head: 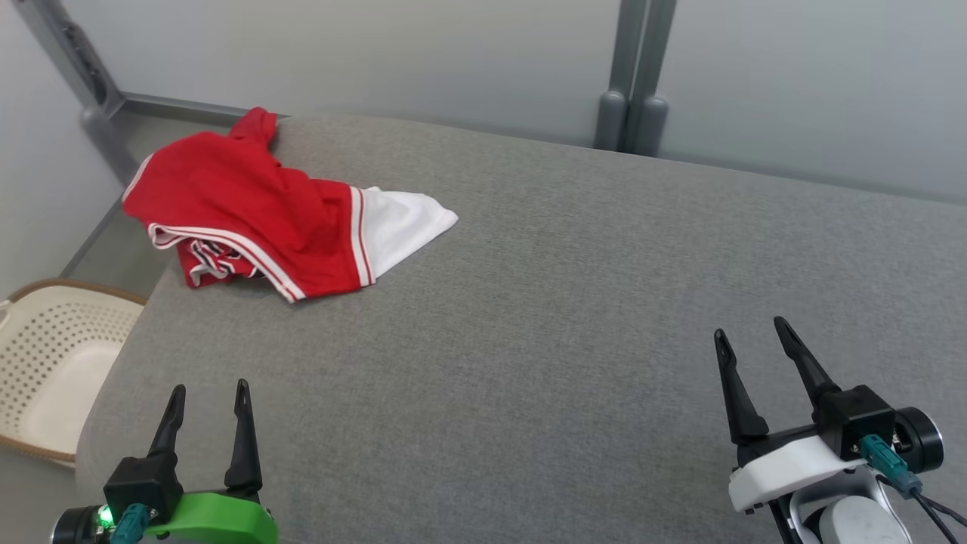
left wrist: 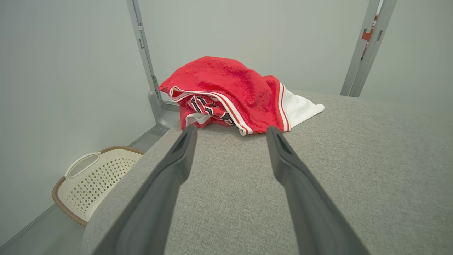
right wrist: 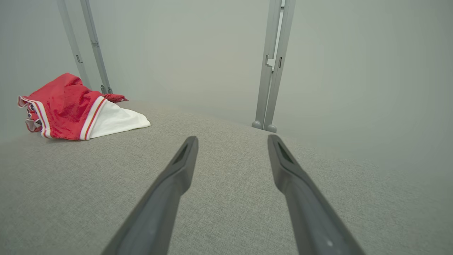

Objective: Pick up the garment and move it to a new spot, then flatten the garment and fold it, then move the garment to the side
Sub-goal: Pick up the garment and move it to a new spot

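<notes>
Red garment [head: 249, 204] crumpled, far-left corner of grey surface [head: 566, 317].

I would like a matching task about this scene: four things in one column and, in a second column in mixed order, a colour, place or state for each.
Column one:
1. garment
2. basket
3. left gripper
4. right gripper

Column two:
A. cream, with small holes
B. open, lower right in the head view
C. red and white, crumpled
D. open, lower left in the head view

Pairs: 1-C, 2-A, 3-D, 4-B
</notes>
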Controlling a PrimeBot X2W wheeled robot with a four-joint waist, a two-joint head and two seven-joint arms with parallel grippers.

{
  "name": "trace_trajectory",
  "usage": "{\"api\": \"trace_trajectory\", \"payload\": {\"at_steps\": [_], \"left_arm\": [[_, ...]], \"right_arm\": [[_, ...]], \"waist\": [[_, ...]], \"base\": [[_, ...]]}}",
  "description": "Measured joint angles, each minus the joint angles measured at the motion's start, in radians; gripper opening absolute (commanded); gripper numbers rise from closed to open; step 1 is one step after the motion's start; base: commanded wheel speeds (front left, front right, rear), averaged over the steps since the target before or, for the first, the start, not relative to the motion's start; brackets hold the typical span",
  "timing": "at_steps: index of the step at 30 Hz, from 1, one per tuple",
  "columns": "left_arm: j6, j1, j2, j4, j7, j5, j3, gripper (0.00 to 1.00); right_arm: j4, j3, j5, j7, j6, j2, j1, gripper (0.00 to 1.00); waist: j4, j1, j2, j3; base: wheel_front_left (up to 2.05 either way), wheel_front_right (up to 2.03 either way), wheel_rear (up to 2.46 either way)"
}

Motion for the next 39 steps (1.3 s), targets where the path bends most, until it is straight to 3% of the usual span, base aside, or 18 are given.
{"api": "trace_trajectory", "payload": {"at_steps": [5,10,14,21,30,31,32,36,39], "left_arm": [[0.0,-0.028,0.0,0.005,0.0,-0.031,-0.007,1.0],[-0.002,-0.177,0.0,0.062,0.0,-0.049,-0.041,1.0],[-0.005,-0.37,0.007,0.222,0.009,-0.062,-0.064,1.0],[0.011,-0.75,0.053,0.515,0.143,-0.103,-0.04,1.0],[0.106,-0.933,0.128,0.824,0.276,-0.097,-0.028,1.0],[0.114,-0.94,0.136,0.845,0.277,-0.092,-0.032,0.73],[0.118,-0.944,0.145,0.86,0.281,-0.082,-0.045,0.0],[0.131,-0.949,0.159,0.902,0.259,-0.053,-0.071,0.0],[0.116,-0.949,0.169,0.899,0.188,-0.067,-0.06,0.0]], "right_arm": [[-0.008,0.024,0.001,0.0,0.0,-0.005,-0.026,1.0],[-0.021,0.043,0.004,0.0,0.0,-0.033,-0.065,1.0],[-0.034,0.054,0.006,0.0,0.0,-0.077,-0.111,1.0],[-0.042,0.094,0.007,0.0,0.0,-0.147,-0.182,1.0],[-0.04,0.114,0.011,0.0,0.0,-0.172,-0.212,1.0],[-0.038,0.112,0.011,0.0,0.0,-0.168,-0.212,1.0],[-0.038,0.11,0.011,0.0,0.0,-0.165,-0.212,1.0],[-0.027,0.095,0.014,0.0,0.0,-0.144,-0.204,1.0],[-0.022,0.082,0.02,0.0,0.0,-0.124,-0.182,1.0]], "waist": [[0.048,0.0,0.0,0.02],[0.061,0.0,0.0,0.07],[0.059,0.0,0.0,0.13],[0.027,0.0001,0.0,0.271],[-0.071,0.0002,-0.0001,0.399],[-0.086,0.0002,0.0,0.405],[-0.098,0.0002,0.0,0.409],[-0.143,0.0002,0.0,0.418],[-0.155,0.0001,0.0,0.403]], "base": [[0.0,0.0,0.0],[0.0,0.0,0.0],[0.0,0.0,0.0],[0.0,0.0,0.0],[0.0,0.0,0.0],[0.0,0.0,0.0],[0.0,0.0,0.0],[0.0,0.0,0.0],[0.0,0.0,0.0]]}}
